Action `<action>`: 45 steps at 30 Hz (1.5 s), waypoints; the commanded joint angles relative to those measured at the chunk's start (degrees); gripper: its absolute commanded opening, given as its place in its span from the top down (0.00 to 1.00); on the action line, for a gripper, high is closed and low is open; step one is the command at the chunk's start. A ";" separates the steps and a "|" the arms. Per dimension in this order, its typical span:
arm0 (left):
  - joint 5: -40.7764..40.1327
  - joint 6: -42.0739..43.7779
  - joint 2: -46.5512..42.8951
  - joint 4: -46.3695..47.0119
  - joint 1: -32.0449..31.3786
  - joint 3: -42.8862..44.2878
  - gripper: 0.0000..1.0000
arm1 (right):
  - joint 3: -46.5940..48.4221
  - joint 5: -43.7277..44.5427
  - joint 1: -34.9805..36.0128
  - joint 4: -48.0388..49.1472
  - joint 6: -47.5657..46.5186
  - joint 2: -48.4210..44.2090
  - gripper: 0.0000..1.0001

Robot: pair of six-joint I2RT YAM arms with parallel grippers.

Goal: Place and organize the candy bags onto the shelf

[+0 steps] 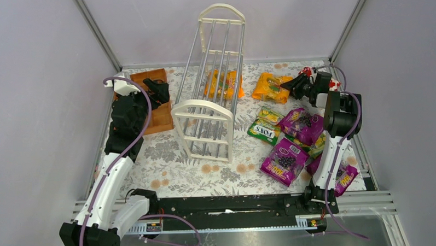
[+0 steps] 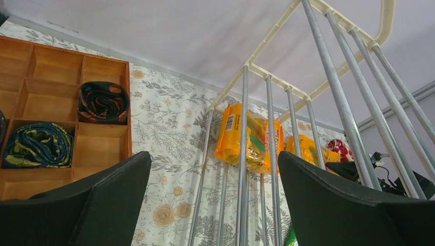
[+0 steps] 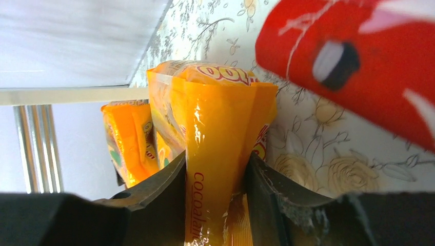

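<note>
The cream-white shelf (image 1: 209,101) with silver rods stands mid-table. One orange candy bag (image 1: 224,84) lies among its rods. My right gripper (image 1: 289,86) is shut on the edge of a second orange bag (image 1: 269,87) right of the shelf; the right wrist view shows the jaws (image 3: 215,171) pinching that bag (image 3: 215,128). A green FOX'S bag (image 1: 264,131) and purple bags (image 1: 300,123) (image 1: 284,161) (image 1: 346,176) lie at the right. My left gripper (image 1: 159,92) is over the wooden tray, open and empty (image 2: 215,205), facing the shelf rods (image 2: 243,154).
A brown wooden compartment tray (image 1: 161,117) at the left holds dark rolled cloths (image 2: 102,101). A red packet (image 1: 307,72) lies by my right gripper, close in the right wrist view (image 3: 359,66). Walls enclose the table at back and sides.
</note>
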 commanded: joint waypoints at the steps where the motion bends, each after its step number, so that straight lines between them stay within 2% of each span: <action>1: 0.90 -0.63 -0.57 2.32 0.25 1.22 0.01 | -3.90 -5.16 0.35 13.22 9.33 -6.22 0.61; 6: 0.11 -0.12 -1.86 2.64 -0.68 0.92 0.01 | -9.63 -7.23 0.34 24.40 17.58 -9.44 0.66; 9: -0.99 0.39 -2.90 2.57 -1.80 0.83 0.01 | -12.74 -7.83 0.34 27.70 20.03 -11.35 0.69; 18: -3.37 1.79 -5.95 2.69 -4.64 0.43 0.01 | -18.49 -8.09 0.34 27.22 21.05 -17.96 0.79; 22: -3.72 2.07 -6.42 2.74 -5.42 0.34 0.01 | -20.38 -6.99 0.30 23.53 19.31 -20.96 0.79; 27: -4.01 2.33 -6.47 2.83 -6.01 0.30 0.01 | -18.28 -2.98 0.14 9.42 9.51 -19.80 0.64; 31: -4.05 2.43 -5.60 2.76 -6.16 0.29 0.01 | -14.58 -1.40 -1.25 2.45 4.07 -15.52 0.34; 36: -3.56 2.34 -3.94 2.77 -6.10 0.38 0.01 | -11.39 0.03 -2.82 -8.80 -2.64 -13.25 0.03; 38: -3.13 2.21 -3.25 2.73 -5.94 0.47 0.01 | -10.45 1.34 -2.82 -13.37 -3.32 -12.97 0.00; 45: -1.91 1.57 -1.45 2.93 -5.41 0.47 0.01 | -10.41 4.98 -2.07 -20.19 -4.02 -12.68 0.00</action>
